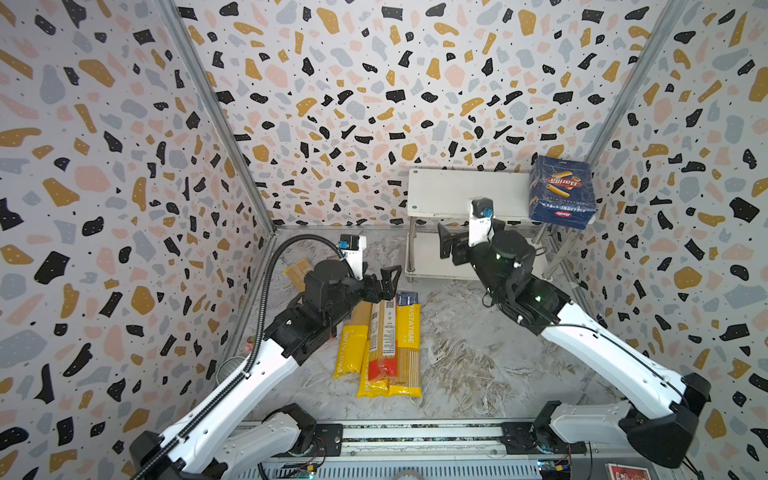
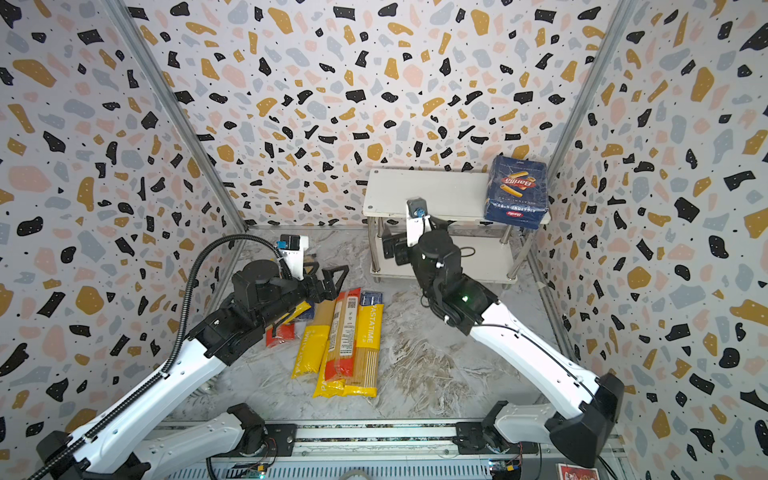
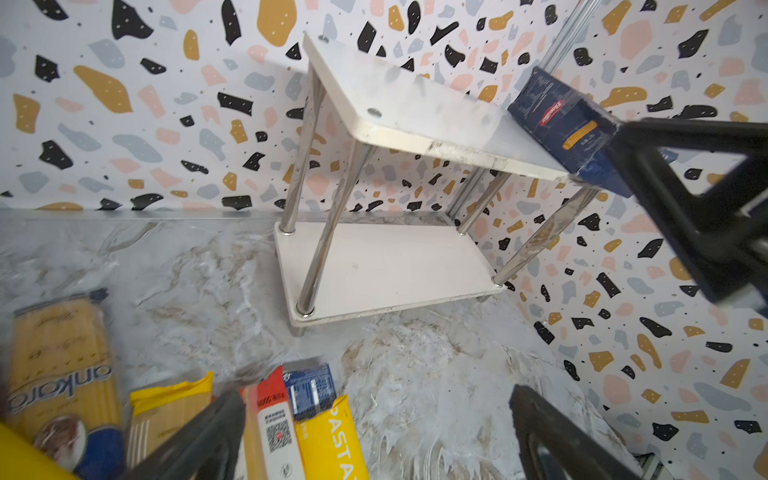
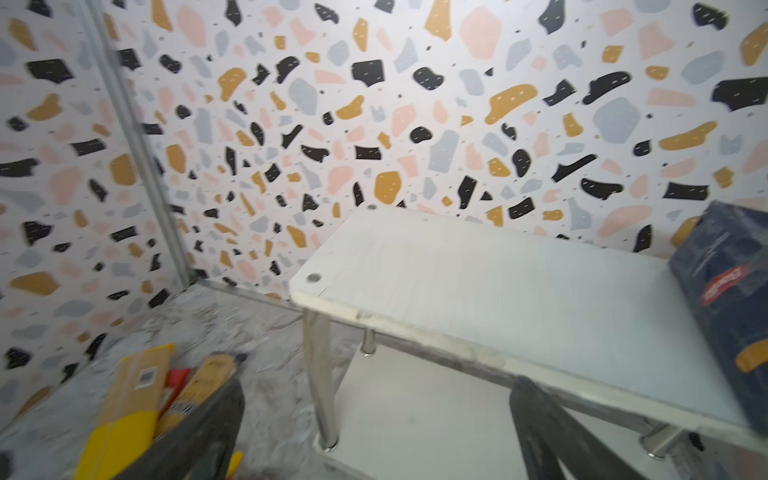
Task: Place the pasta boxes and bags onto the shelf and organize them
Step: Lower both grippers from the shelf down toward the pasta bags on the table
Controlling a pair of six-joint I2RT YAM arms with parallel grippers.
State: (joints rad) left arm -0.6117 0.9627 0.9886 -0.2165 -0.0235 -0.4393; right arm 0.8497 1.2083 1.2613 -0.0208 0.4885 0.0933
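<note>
Black plastic jaws of the left end effector (image 1: 384, 286) stand wide apart and empty. They hover over the 12 o'clock ends of the long yellow plastic spaghetti bags (image 1: 409, 349), which lie side by side on the grey marbled tabletop (image 1: 478, 357). A red-ended packet with a white label (image 1: 380, 332) rests on top of them. A long narrow dark blue box (image 1: 407, 298) shows only its end at the pile's 12 o'clock side.

The right end effector (image 1: 451, 247), also spread and holding nothing, hangs just in front of the two-tier white shelf with chrome legs (image 1: 449, 191), at about 1 o'clock from the pile. The wide dark blue Barilla box (image 1: 561, 191) lies at the top board's 3 o'clock end.

The step in hand is probably a bag pickup. It would go best by taking the top packet first, pinching across its narrow width near the middle so it droops less. The packet can then be laid lengthwise on a bare board, beside the wide box.
</note>
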